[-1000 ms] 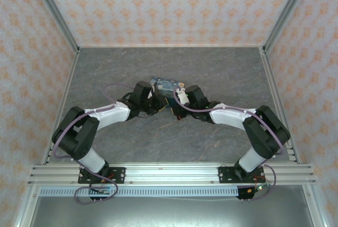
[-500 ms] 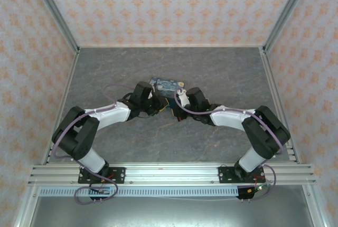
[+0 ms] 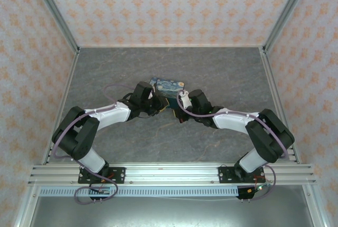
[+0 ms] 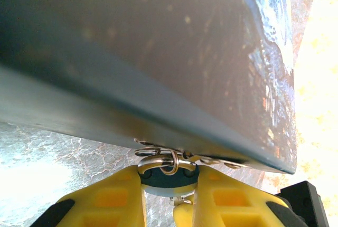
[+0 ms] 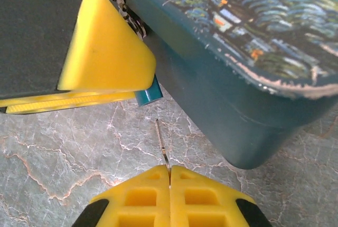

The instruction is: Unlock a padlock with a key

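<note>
Top cam overhead, wrists close, sharing tin [image 3: 167, 85]

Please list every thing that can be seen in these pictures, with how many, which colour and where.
tin box: one, dark blue, painted, mid-table between the arms.
padlock: one, teal, at the tin's edge.
key: one, silvery, thin, just short of the padlock, not touching it.
table: one, grey marbled.
walls: three, orange-patterned, around the table.
left gripper: one, yellow fingers, shut on the padlock.
right gripper: one, yellow fingers, shut on the key.
</note>
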